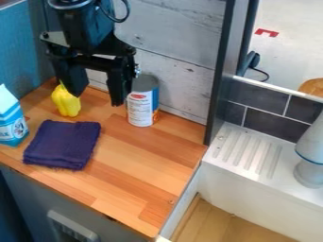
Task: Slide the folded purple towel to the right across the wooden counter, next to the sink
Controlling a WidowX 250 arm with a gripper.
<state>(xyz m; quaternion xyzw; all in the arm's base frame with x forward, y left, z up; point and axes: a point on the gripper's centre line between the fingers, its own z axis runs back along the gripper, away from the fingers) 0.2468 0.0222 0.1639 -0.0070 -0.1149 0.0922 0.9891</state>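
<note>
At the far left of the desk, we record the following. Item: one black pincer, pointing down, released, its two fingers standing well apart. Item: one can, white and blue with a grey top, upright just right of the pincer's right-hand finger; whether they touch, we cannot tell. Item: one yellow pepper, left of the pincer, its upper part beside the left-hand finger. Item: one dark purple cloth, folded flat, nearer than pepper and can. Item: one blue-and-white carton, at the left edge, left of the cloth.
</note>
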